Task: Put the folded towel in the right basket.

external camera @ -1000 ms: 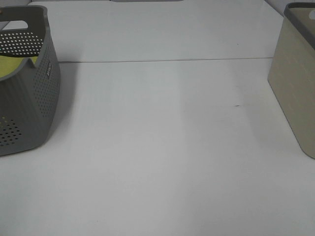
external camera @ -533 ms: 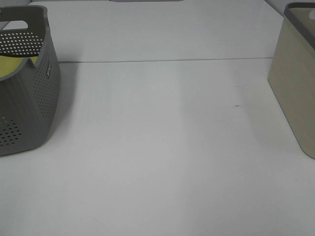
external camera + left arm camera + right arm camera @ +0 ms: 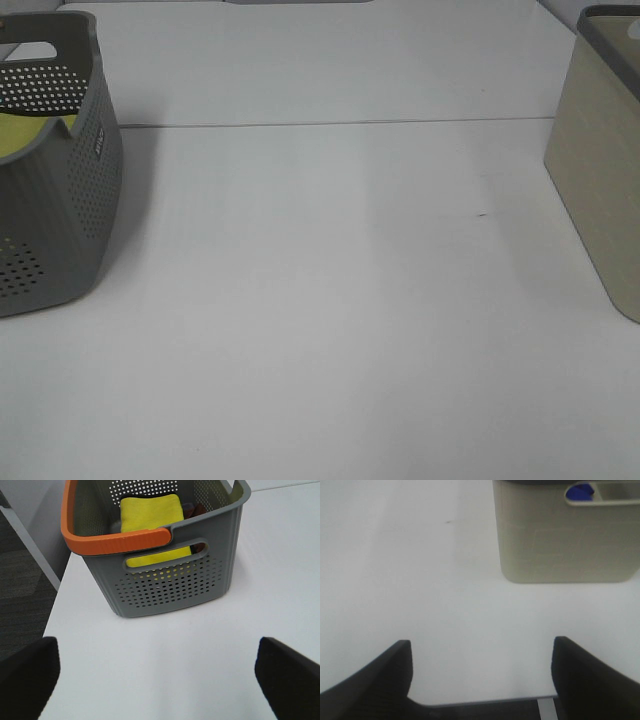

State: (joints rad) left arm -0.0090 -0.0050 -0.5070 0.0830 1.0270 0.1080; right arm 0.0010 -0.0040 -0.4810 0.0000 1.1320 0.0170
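Observation:
A folded yellow towel (image 3: 150,522) lies inside the grey perforated basket (image 3: 170,587) with an orange handle, at the table's left edge (image 3: 60,240); a strip of yellow (image 3: 30,135) shows in the high view. The beige basket (image 3: 600,190) stands at the right edge and also shows in the right wrist view (image 3: 565,540), with something blue behind its handle hole. My left gripper (image 3: 160,675) is open and empty, back from the grey basket. My right gripper (image 3: 480,675) is open and empty, back from the beige basket. Neither gripper shows in the high view.
A white table (image 3: 320,300) with a seam (image 3: 330,123) across its far part lies between the baskets. A dark item (image 3: 192,510) lies beside the towel in the grey basket. The floor (image 3: 20,580) drops off past the table's left edge.

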